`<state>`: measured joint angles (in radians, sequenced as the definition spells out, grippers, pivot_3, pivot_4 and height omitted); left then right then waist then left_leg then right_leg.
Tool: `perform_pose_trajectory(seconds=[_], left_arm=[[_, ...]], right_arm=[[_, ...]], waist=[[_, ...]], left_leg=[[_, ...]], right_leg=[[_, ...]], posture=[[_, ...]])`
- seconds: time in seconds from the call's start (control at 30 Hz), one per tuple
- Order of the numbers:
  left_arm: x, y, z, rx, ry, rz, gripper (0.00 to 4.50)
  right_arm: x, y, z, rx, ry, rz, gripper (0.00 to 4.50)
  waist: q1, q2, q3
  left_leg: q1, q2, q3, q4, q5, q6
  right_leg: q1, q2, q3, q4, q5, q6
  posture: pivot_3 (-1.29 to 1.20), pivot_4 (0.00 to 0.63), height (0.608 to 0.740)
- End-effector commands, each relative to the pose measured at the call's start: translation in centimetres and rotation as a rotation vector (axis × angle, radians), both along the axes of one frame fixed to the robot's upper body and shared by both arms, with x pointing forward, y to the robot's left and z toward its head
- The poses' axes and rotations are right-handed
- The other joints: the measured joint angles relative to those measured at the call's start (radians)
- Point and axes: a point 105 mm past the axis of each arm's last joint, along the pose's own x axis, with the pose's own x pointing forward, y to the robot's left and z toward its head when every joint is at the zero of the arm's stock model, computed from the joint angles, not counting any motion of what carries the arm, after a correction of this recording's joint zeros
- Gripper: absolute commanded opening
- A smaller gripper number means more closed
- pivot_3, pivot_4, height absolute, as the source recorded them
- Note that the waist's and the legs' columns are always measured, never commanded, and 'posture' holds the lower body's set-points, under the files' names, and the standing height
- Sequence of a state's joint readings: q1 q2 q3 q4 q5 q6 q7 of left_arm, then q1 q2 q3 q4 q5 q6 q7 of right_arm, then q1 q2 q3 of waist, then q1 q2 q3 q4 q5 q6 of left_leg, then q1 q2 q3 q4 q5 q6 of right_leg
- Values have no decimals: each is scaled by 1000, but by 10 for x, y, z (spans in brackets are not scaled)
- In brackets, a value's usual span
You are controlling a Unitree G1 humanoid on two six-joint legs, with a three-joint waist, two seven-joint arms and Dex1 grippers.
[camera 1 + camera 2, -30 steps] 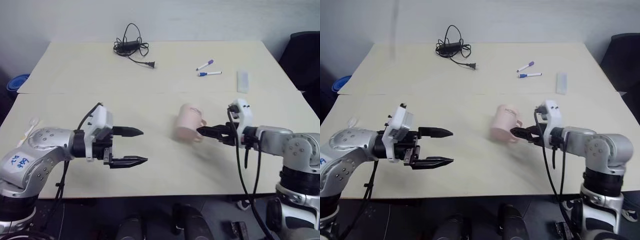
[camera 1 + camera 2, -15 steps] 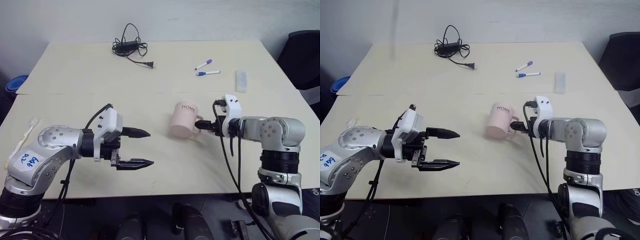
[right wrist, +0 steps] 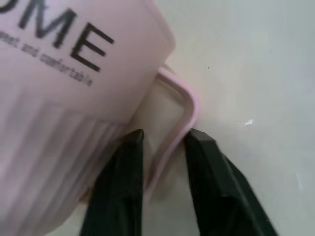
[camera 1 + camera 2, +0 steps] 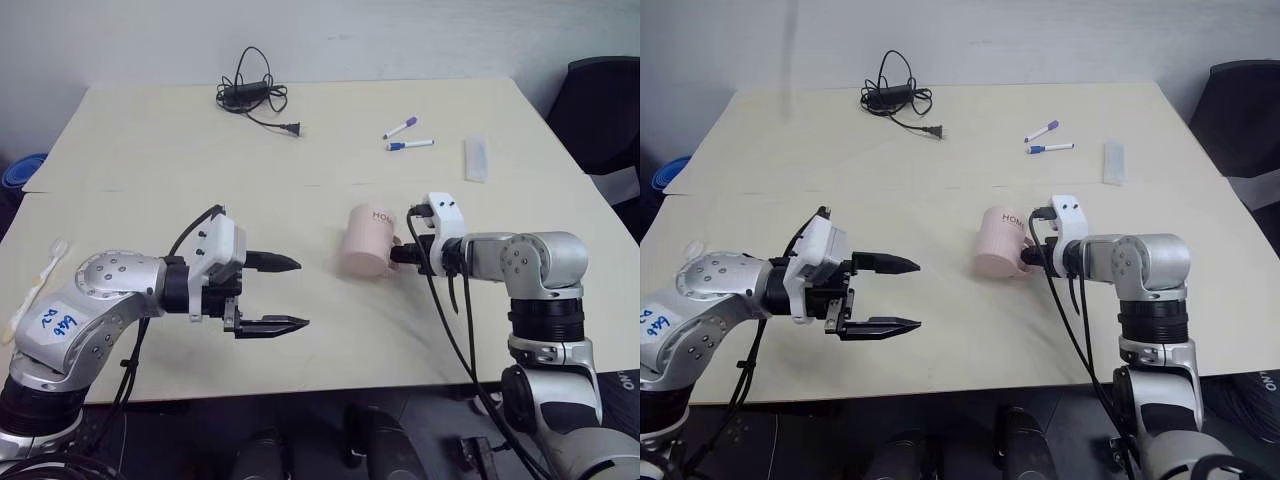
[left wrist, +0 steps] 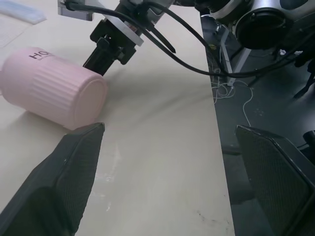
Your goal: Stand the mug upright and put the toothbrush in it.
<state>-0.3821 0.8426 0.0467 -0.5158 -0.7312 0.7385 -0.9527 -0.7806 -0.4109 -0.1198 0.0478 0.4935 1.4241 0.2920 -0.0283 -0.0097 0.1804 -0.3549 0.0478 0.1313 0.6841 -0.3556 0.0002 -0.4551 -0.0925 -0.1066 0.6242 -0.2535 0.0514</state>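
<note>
Closing on handle of mug [image 4: 367, 241], lying tipped mid-bench [image 4: 330, 170], with right hand [image 3: 160, 162]; left hand [image 4: 272, 293] gaping empty beside mug; uprighting pending, toothbrush [image 4: 36, 284] resting far left of mug.

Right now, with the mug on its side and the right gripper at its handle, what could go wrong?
The right gripper is closing on only the mug's thin handle, so the mug might swing or slip while being tipped upright. The toothbrush lies at the table's far left edge, and a clumsy pick could knock it off.
</note>
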Motion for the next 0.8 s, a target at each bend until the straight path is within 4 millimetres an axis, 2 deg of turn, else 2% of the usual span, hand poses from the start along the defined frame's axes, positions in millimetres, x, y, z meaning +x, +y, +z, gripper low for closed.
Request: perform_pose_trajectory(seconds=[0.03, 0.13, 0.3, 0.37, 0.57, 0.7, 0.8], left_arm=[[1, -1, 7, -8, -43, -3, 4500], [3, 0, 7, -9, -43, -1, 4500], [5, 3, 7, -8, -40, 13, 4500], [6, 6, 7, -13, -38, 31, 4500], [8, 12, 8, -7, -38, 57, 4500], [11, 13, 10, -11, -41, 79, 4500], [17, 17, 13, -15, -51, 124, 4500]], right_arm=[[1, 2, 9, 17, -28, 5, 94], [3, 0, 13, 33, -35, -14, 33], [8, 4, 37, 120, -109, -36, 33], [9, 13, 48, 160, -169, -18, 33], [23, 41, 92, 204, -605, 7, 33], [34, 53, 82, 77, -902, -21, 33], [36, 63, 57, 18, -1005, -25, 33]], waist=[[0, 0, 0], [0, 0, 0], [0, 0, 0], [0, 0, 0], [-3, 0, 0], [-4, 0, 0], [-3, 0, 0]], left_leg=[[0, 0, 0, 0, 0, 0], [0, 0, 0, 0, 0, 0], [0, 0, 0, 0, 0, 0], [-2, 0, 0, 0, 0, 0], [-4, 0, 2, 0, 0, -1], [-4, -1, 2, 0, 0, -1], [-4, -1, 2, 0, 0, -1]], right_leg=[[0, 0, 0, 0, 0, 0], [0, 0, 0, 0, 0, 0], [-1, 0, 0, 0, 0, 0], [-2, 0, 0, 0, 0, 0], [-7, 0, 1, 2, 0, 0], [-7, 1, 1, 1, 0, 0], [-6, 0, 2, 1, 0, 0]], posture=[[0, 150, 740], [0, 150, 740], [0, 150, 740], [0, 150, 740], [0, 150, 740], [0, 150, 740], [0, 150, 740]])
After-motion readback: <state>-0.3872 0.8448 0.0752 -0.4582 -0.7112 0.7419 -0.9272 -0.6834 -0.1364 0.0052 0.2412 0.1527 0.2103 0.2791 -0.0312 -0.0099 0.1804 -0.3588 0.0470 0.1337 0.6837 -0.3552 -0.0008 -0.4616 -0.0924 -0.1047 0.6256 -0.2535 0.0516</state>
